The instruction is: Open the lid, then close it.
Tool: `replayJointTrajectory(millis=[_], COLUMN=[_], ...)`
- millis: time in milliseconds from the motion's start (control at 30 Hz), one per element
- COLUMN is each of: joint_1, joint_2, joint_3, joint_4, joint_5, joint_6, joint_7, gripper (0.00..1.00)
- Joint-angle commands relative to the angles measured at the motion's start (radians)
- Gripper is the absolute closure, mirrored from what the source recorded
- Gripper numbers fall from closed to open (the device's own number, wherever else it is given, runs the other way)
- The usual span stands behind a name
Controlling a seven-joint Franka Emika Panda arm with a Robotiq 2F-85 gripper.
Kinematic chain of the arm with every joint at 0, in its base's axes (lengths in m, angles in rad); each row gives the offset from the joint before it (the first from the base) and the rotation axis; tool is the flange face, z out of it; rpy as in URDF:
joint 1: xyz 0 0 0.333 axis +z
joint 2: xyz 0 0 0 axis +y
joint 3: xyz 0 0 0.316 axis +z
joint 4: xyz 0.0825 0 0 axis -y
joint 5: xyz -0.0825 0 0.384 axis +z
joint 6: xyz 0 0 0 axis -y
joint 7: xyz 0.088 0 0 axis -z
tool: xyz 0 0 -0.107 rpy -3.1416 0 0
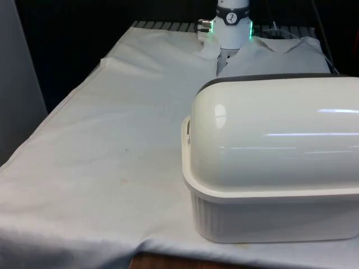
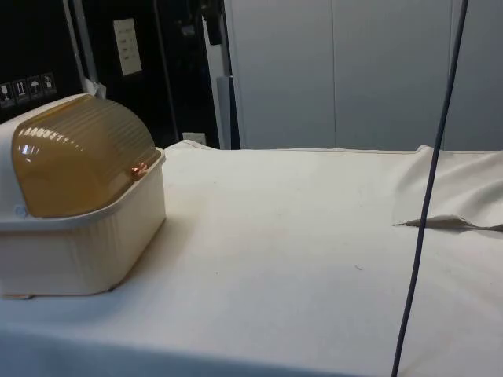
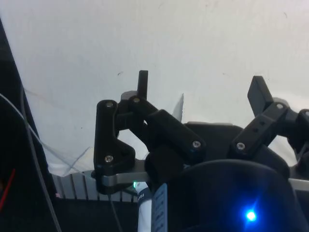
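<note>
Right now nothing of the job is done, as I judge it: the bread box [image 1: 269, 168] sits shut on the near end of the table [image 1: 101, 168], at the front view's right, its back turned to that camera. From the side view its amber, ribbed lid [image 2: 78, 157] is rolled fully down onto the cream base [image 2: 86, 243], with a small handle [image 2: 137, 169] at the lid's lower front edge, facing the open stretch of cloth. What lies inside I cannot tell; the lid is too cloudy to see through.

So the first step, opening, is not yet begun. I hang well apart from the box, over bare white cloth; my gripper [image 3: 200, 92] has its jaws spread wide and holds nothing.

The next move, I reckon, calls for me to travel to the box's front side, come in low at that handle, catch it, and sweep the lid up and back along its curve.
</note>
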Motion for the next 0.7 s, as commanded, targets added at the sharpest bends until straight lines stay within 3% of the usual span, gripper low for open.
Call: replayJointTrajectory(millis=[0, 667], joint_1=[0.0, 0.008], joint_2=[0.0, -0.012], joint_3=[0.001, 0.054], joint_4=[0.0, -0.107], joint_5=[0.0, -0.003], joint_6=[0.002, 0.191], joint_7=[0.0, 0.003], gripper=[0.0, 0.0])
